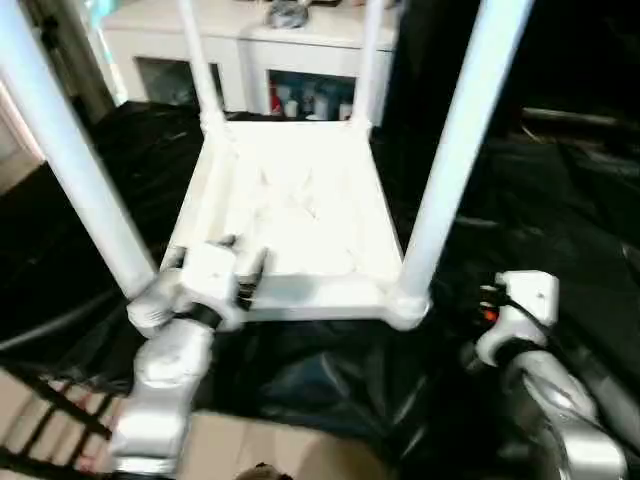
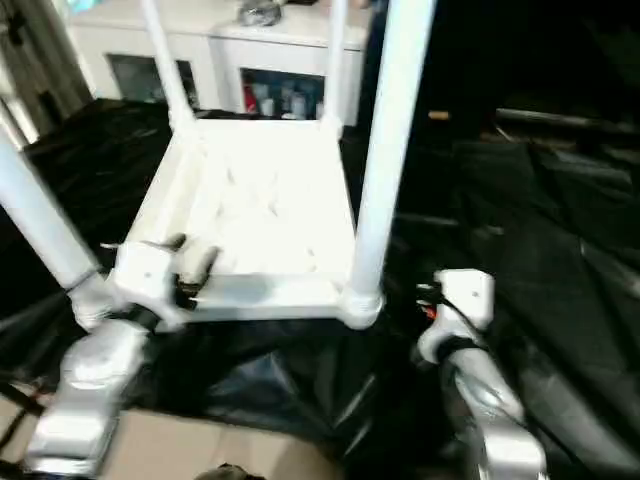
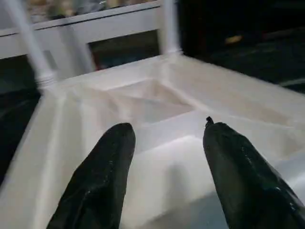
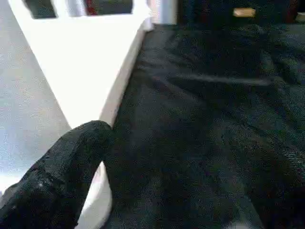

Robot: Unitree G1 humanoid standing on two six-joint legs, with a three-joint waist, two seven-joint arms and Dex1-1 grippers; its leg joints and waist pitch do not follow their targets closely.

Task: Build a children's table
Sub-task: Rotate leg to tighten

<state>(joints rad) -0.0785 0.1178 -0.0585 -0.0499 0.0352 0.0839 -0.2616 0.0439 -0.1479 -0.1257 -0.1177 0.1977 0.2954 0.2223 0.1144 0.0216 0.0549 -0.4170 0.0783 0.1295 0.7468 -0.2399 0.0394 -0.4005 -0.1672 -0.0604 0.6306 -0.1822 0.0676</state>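
The tabletop (image 1: 290, 215) lies upside down on the black-draped work table (image 1: 560, 220), ribbed underside facing up. Four legs stand upright in its corner sockets: the near left leg (image 1: 70, 160), the near right leg (image 1: 455, 150), and two far legs (image 1: 200, 65) at the back corners.

The left gripper (image 3: 164, 157) is at the near edge of the tabletop, just beside the near left leg. Its jaws stand partly open, with the two black fingers (image 3: 102, 176) apart over the tabletop's near rim; nothing is clamped between them as far as the wrist view shows, though contact with the rim cannot be ruled out.

The right gripper (image 1: 520, 300) is to the right of the near right leg, near it and over the black cloth. Its jaws are spread wide and hold nothing. In the right wrist view one finger (image 4: 62, 171) lies close to the tabletop's side edge.

A white cabinet (image 1: 250, 45) stands behind the work table.
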